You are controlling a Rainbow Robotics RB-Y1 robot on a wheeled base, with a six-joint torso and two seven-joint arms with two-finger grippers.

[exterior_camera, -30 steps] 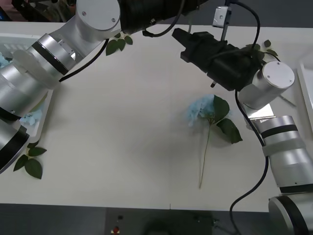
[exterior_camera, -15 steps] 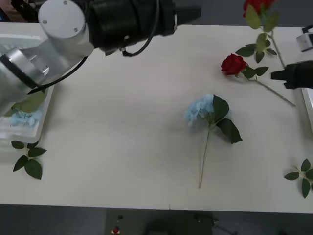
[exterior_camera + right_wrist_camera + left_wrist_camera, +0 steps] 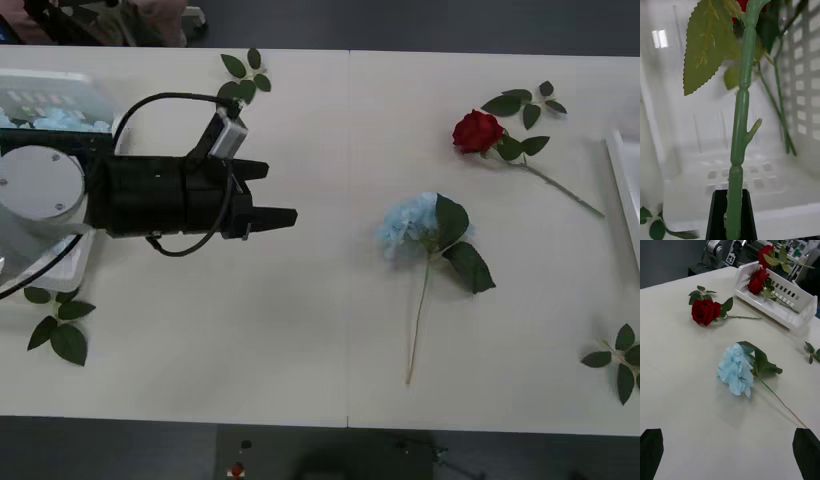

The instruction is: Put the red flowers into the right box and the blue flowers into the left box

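The right arm has left the middle of the table. Half a second ago its gripper was carrying a rose at the 2 o'clock edge. Now the right gripper [image 3: 730, 215], with its black fingers closed on the thin green stem of that artificial deep red rose [image 3: 739, 131], holds the flower nearly level over the white slotted plastic right box [image 3: 801, 112]. In the left wrist view, at least one red bloom already lies inside this box, so this rose is probably about to be released there.

The left arm has swung down from the 11 o'clock corner. The left gripper [image 3: 280, 193] now hovers at about 9 o'clock over the table and points toward 3 o'clock. Its two black fingers [image 3: 651, 452] are spread wide and hold nothing.

Straight ahead of the left gripper, well apart, lies the pale sky-blue fluffy artificial flower head [image 3: 408, 225] on its long stem with dark leaves. It has not moved. This flower looks like the left arm's next target, and it must go back to the large translucent white left box [image 3: 40, 85] at 10 o'clock, where blue heads already sit.

One more red rose [image 3: 477, 130] lies untouched at 1 o'clock from the blue flower, so a further trip to the right box remains.
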